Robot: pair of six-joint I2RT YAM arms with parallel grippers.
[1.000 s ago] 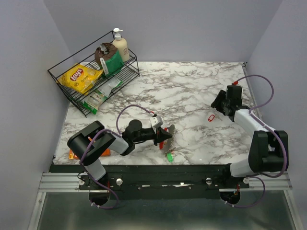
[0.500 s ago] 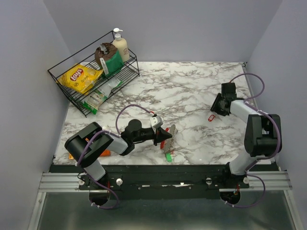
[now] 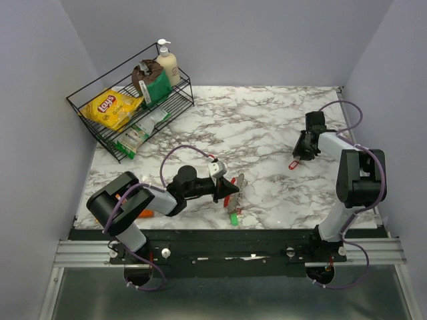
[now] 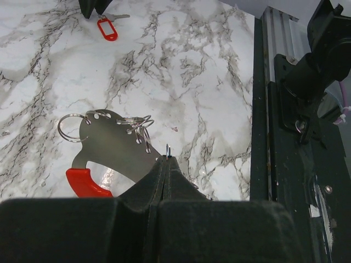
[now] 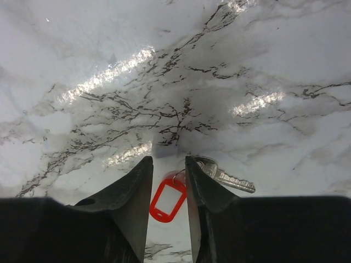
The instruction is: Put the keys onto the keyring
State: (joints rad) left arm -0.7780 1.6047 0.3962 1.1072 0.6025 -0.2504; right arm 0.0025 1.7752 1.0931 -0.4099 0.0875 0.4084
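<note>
Right gripper (image 5: 168,160) part-open astride red-tagged key (image 5: 167,201), open marble table (image 5: 164,66) ahead. Left gripper (image 4: 166,159) clamped on keyring (image 4: 109,145); frame rail (image 4: 260,109) to its right.

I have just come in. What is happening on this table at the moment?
A robot is putting keys on a keyring. The left gripper is shut on a thin wire ring of the keyring, near the front edge of the table. The right gripper is low over a red-tagged key at the right side, with its jaws apart on either side of the tag and not gripping it. A green-tagged key hangs from the front end of the keyring.
</note>
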